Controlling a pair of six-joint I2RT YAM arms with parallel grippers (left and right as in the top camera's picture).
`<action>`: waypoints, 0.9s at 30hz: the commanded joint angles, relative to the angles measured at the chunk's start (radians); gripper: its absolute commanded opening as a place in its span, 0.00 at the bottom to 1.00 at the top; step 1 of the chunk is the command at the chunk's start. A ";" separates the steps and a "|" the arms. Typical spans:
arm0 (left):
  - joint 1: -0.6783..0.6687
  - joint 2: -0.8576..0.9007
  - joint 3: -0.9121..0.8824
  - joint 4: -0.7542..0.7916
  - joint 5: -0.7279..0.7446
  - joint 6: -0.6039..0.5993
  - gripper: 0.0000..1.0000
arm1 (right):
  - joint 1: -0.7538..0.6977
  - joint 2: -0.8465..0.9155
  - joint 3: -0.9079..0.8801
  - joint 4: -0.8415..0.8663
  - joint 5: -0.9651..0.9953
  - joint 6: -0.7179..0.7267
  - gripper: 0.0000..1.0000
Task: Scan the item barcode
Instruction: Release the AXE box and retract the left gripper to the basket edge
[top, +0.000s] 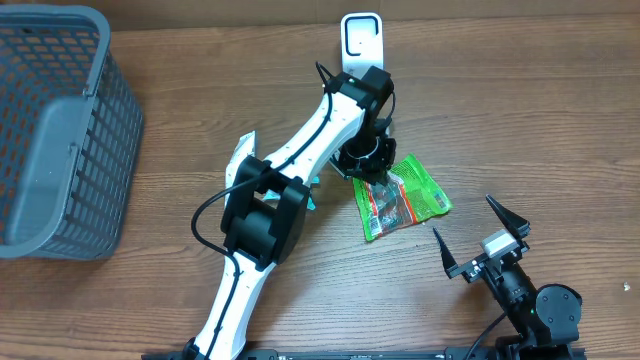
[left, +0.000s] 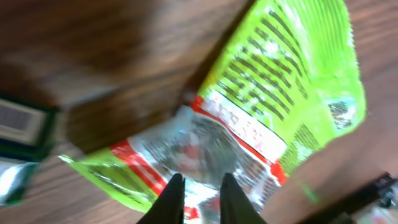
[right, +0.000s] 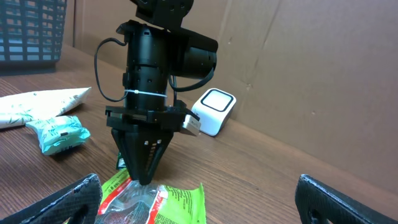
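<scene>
1. At mid-tabletop (top: 200, 100), just on the near side of the white scanner (top: 361, 38) and well to the right of the grey basket (top: 40, 150): the green snack bag (top: 410, 200), lying flat.
2. Down on the bag's far-left end from above: the left gripper (top: 372, 178), with fingers (left: 174, 199) drawn nearly together and apparently pinching a fold of the clear film. Too blurred in the left wrist view to call the hold firm.
3. At the near right, well apart from the bag: the right gripper (top: 462, 214), with fingers spread wide and holding nothing.
4. Likely slip on the lift, given thin glossy film and a narrow bite taken at one end only.
5. Likely sag or fold once hanging from that one end, creasing the printed panel and spoiling a clean read. Possible glare off the shiny wrap as well.
6. Only a small barcode-like patch made out, at the bag's right end from above, so a real chance of showing the scanner the wrong face and needing a turn or a hand-over to the idle right gripper.
7. Little room on the far side, with the scanner standing just beyond the left wrist. Risk of nudging or toppling it through a hurried carry.
8. Lesser risk to the left of the arm: a teal packet (right: 59, 134) and a white packet (right: 43, 102), within reach of a swinging elbow or a dragged bag.
</scene>
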 joint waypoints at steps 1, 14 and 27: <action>0.018 0.009 0.062 -0.038 0.016 0.018 0.11 | 0.006 -0.008 -0.011 0.006 0.006 0.012 1.00; 0.108 -0.069 0.598 -0.415 -0.361 0.000 0.12 | 0.006 -0.008 -0.011 0.006 0.006 0.012 1.00; 0.275 -0.475 0.533 -0.415 -0.518 -0.008 0.25 | 0.006 -0.008 -0.011 0.006 0.006 0.012 1.00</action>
